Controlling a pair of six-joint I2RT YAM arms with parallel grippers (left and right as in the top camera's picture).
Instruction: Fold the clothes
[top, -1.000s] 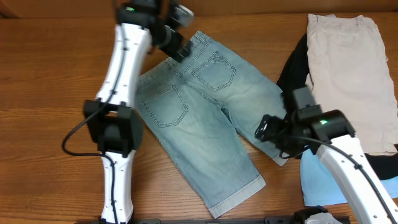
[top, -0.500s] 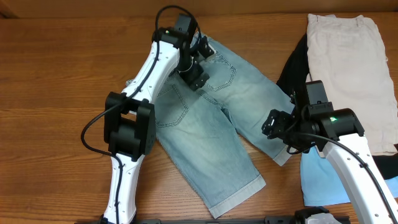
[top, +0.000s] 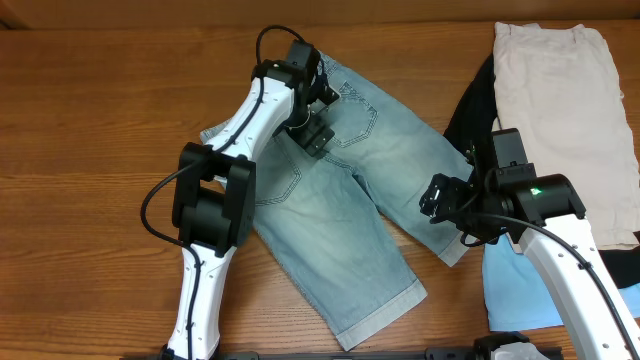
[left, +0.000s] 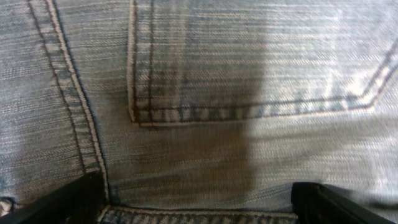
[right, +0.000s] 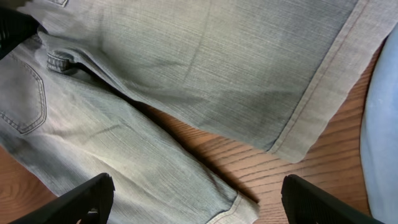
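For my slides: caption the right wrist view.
Open right end effector above a hemmed leg of the denim shorts, wooden table beneath.

**Layout of garments on table**

The denim shorts (top: 340, 200) lie flat at the centre of the table (top: 80, 150), waistband to the far left, legs running to the near right. The left gripper (top: 315, 135) stands over the pocket area; the right gripper (top: 437, 200) stands over the farther leg's hem. A second pair of shorts (top: 560, 110) lies at far right, on an underlying garment (top: 468, 110). A third garment (top: 515, 290) lies near right, just beside that hem
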